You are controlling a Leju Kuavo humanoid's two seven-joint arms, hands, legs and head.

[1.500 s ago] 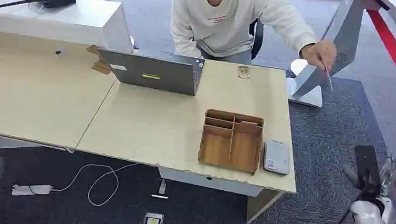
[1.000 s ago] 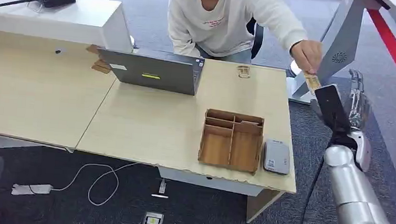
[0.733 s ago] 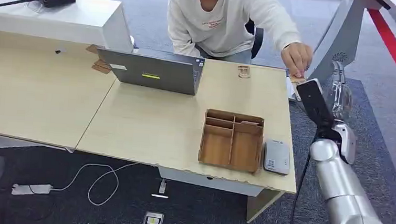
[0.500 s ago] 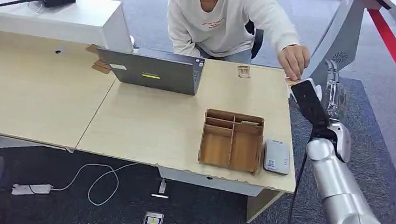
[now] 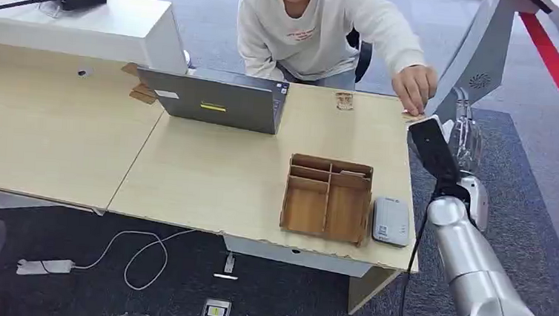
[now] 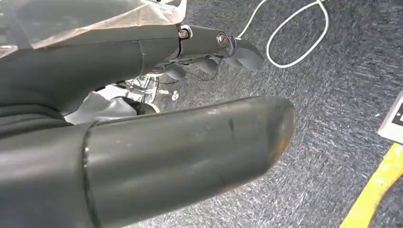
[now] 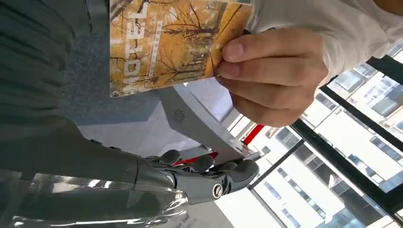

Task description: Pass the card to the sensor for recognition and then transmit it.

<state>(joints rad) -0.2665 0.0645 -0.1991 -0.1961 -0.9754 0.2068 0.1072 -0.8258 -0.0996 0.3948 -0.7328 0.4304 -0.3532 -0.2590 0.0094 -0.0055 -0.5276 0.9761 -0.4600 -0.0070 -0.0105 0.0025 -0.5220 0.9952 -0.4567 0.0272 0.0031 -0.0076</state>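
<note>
A person's hand [image 5: 415,86] holds an orange card [image 5: 415,117] marked HOTEL over the table's far right corner. My right hand [image 5: 452,144] is raised just below and beside it, palm up toward the card. In the right wrist view the card [image 7: 171,42] is pinched by the person's hand [image 7: 271,71], one end lies against my grey thumb side, and my right hand's fingers [image 7: 204,173] stretch out apart from it. The grey card sensor [image 5: 390,221] lies on the table's near right edge. My left hand [image 6: 142,95] hangs over the carpet, holding nothing.
A wooden divided box [image 5: 327,198] stands next to the sensor. A grey laptop [image 5: 221,100] sits mid-table in front of the seated person. A small holder [image 5: 344,101] rests near the far edge. A white cable [image 5: 136,256] and a device [image 5: 214,315] lie on the floor.
My right arm rose from low at the right to the table's far right corner. The person lowered the card to my right hand and still holds it.
</note>
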